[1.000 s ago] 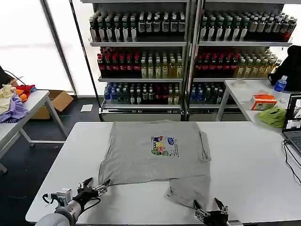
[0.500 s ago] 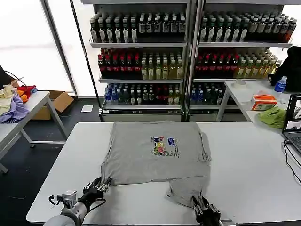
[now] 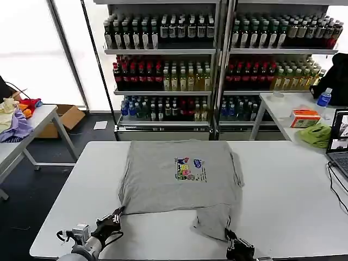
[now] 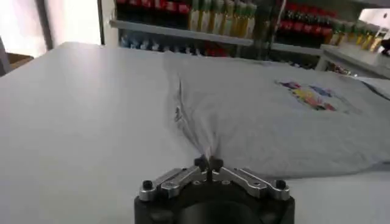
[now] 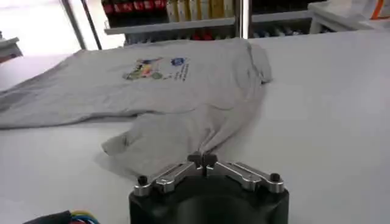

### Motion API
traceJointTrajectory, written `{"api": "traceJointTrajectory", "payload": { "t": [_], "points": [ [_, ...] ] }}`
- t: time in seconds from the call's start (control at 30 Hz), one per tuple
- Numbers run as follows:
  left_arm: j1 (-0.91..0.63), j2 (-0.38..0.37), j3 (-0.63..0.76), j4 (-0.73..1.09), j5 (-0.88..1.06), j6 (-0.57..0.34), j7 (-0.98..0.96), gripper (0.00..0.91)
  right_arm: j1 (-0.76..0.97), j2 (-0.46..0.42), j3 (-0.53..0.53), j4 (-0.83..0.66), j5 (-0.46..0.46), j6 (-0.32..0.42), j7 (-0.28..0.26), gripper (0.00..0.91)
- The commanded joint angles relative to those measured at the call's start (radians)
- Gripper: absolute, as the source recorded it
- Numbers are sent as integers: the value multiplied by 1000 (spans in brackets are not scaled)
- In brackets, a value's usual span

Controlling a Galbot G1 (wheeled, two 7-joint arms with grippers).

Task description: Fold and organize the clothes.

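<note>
A light grey T-shirt [image 3: 179, 174] with a small multicolour chest print [image 3: 190, 169] lies flat on the white table [image 3: 288, 190], its collar end toward the right. My left gripper [image 3: 115, 216] is shut on the shirt's near left hem corner, and the fabric [image 4: 207, 143] rises in a pinched ridge from its fingertips. At the near right, my right gripper [image 3: 232, 241] is shut on the hem of a sleeve. In the right wrist view the cloth [image 5: 201, 155] runs straight into the closed fingertips.
Shelves of bottles [image 3: 217, 65] stand behind the table. A second table [image 3: 283, 106] at the right holds a lime-green cloth [image 3: 315, 134], an orange box [image 3: 304, 117], a bottle [image 3: 323, 98] and a laptop [image 3: 340, 144]. Coloured garments [image 3: 16, 117] lie on a left table.
Both grippers went from open beside the shirt to shut on it. The near left corner has shifted slightly right and now puckers.
</note>
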Motion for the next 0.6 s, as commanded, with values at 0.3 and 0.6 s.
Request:
{"api": "traceJointTrajectory", "payload": {
  "t": [0.3, 0.6],
  "points": [
    [261, -65, -148, -286, 28, 18, -22, 10, -330, -103, 75, 154, 62, 106, -15, 0],
    [343, -5, -231, -348, 15, 53, -18, 10, -430, -151, 66, 214, 188, 199, 23, 0]
  ]
}}
